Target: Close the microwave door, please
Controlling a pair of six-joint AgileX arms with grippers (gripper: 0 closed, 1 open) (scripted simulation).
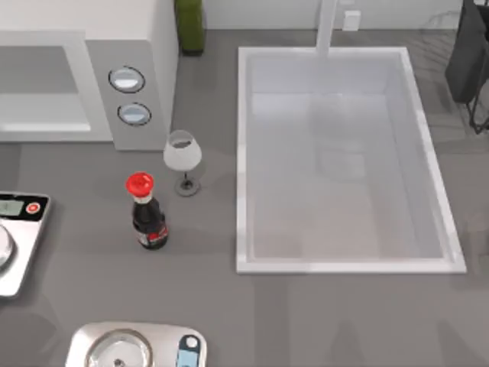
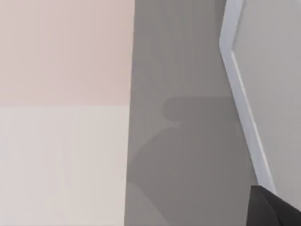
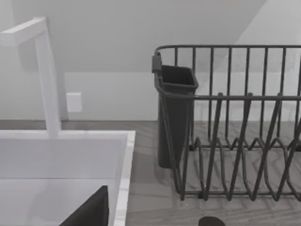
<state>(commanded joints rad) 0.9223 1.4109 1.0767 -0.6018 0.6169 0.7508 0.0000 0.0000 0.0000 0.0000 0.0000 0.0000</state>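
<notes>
At the far left of the desk (image 1: pixel 321 321), the left gripper (image 2: pixel 275 209) hangs low and close beside the microwave door (image 2: pixel 230 52). It shows as a dark corner next to the door's white frame, and I cannot tell whether its jaws are released or clenched. The right gripper (image 3: pixel 89 212) is held near the sink (image 3: pixel 123 155), level and facing the back wall. The faucet (image 3: pixel 47 80) is on one side of it and the dish rack (image 3: pixel 235 117) with its dark cutlery cup (image 3: pixel 174 113) on the other. Its jaws are likewise too little in sight to judge. From above, the microwave (image 1: pixel 153 46) stands at the desk's back left corner. The open cavity sits left of the panel with two round dials (image 1: pixel 127 79), and the door is swung open, out of this view to the left. In front of the dials stand a wine glass (image 1: pixel 182 157) and a dark bottle with a red cap (image 1: pixel 147 218). The bottle's red label is too small to read. A steel scale with a red button (image 1: pixel 30 229) lies at the left edge, its display unreadable. A second scale (image 1: pixel 137 344) lies at the front edge, and a green bottle (image 1: pixel 189 27) stands just right of the microwave.
</notes>
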